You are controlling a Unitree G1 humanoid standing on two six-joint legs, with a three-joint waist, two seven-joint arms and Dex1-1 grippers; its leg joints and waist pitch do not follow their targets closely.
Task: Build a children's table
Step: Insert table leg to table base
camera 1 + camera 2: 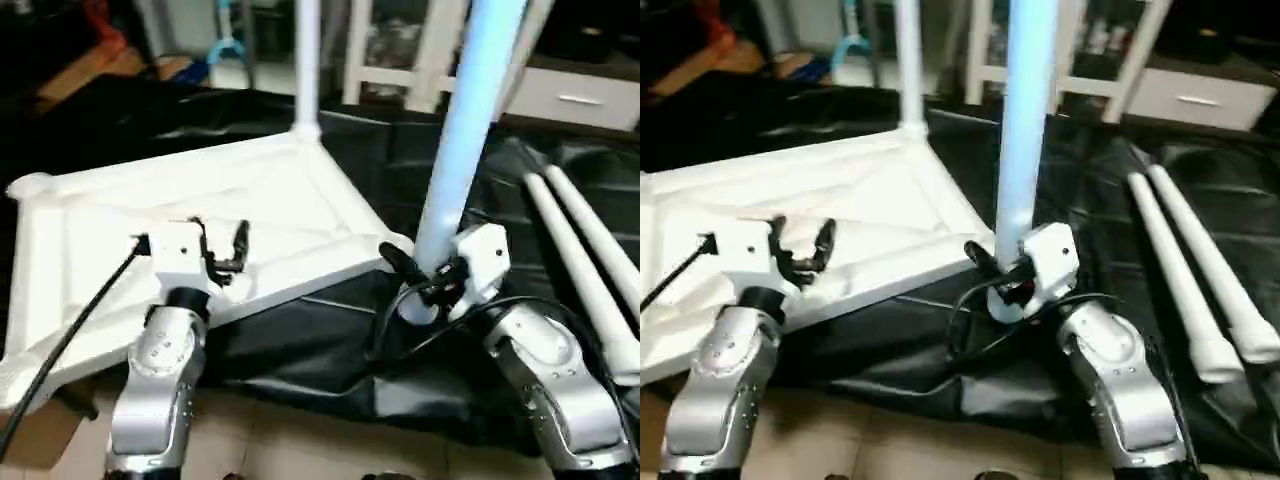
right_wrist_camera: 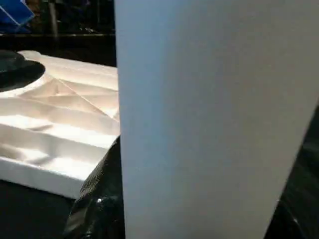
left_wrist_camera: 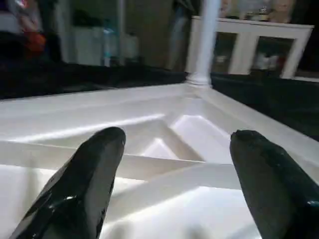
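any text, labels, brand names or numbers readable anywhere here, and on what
None can be read.
The table top, the upright leg in the right gripper and the two loose legs carry no markings.
Items in the cabinet behind are too blurred to read.

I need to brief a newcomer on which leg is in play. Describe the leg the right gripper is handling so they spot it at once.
Start from the white table top lying ribbed side up on the black sheet. At its corner nearest the robot's right arm, the right gripper clamps a leg standing nearly upright. Unlike the far-corner leg, it leans slightly; two more legs lie flat.
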